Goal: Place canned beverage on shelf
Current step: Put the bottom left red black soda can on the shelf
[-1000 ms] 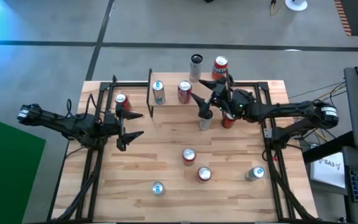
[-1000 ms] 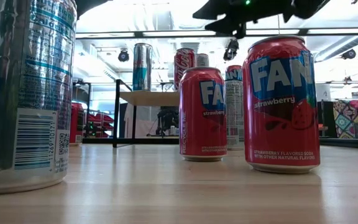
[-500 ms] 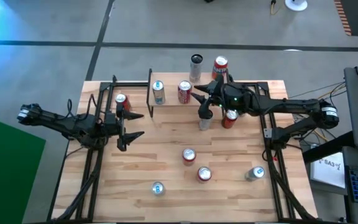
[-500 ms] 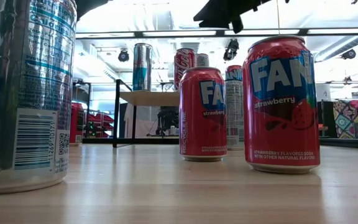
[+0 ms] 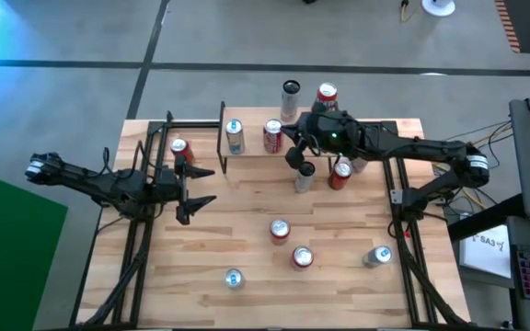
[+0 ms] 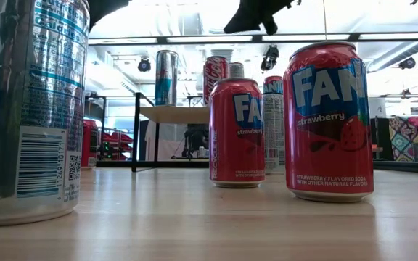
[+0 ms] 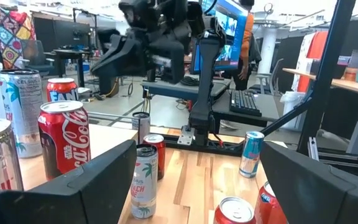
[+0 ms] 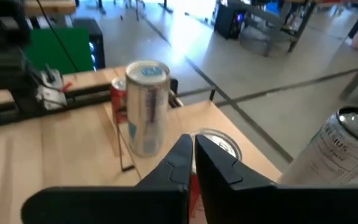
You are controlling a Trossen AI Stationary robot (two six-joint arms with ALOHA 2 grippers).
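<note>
The shelf (image 5: 252,140) stands at the table's far edge, its plank top (image 6: 176,114) on thin black legs. On it stand a blue-and-silver can (image 5: 235,136), a red cola can (image 5: 273,135), a pale can (image 5: 290,96) and a red Fanta can (image 5: 326,96). My right gripper (image 5: 294,154) hangs shut and empty above the shelf's near edge; in its wrist view the shut fingertips (image 8: 191,146) are over the cola can (image 8: 219,144). My left gripper (image 5: 196,187) waits open at the table's left, pointing level toward the cans (image 7: 197,180).
On the table stand a slim pale can (image 5: 304,175) and a red can (image 5: 341,173) just near of the shelf. Two red cans (image 5: 280,230) (image 5: 302,257) stand mid-table, blue cans (image 5: 234,279) (image 5: 377,256) near the front, and a red can (image 5: 179,149) far left.
My right gripper has shut its fingers on nothing and tipped up from slanting down to nearly level, drawing a little toward the far edge over the shelf. No can has moved.
</note>
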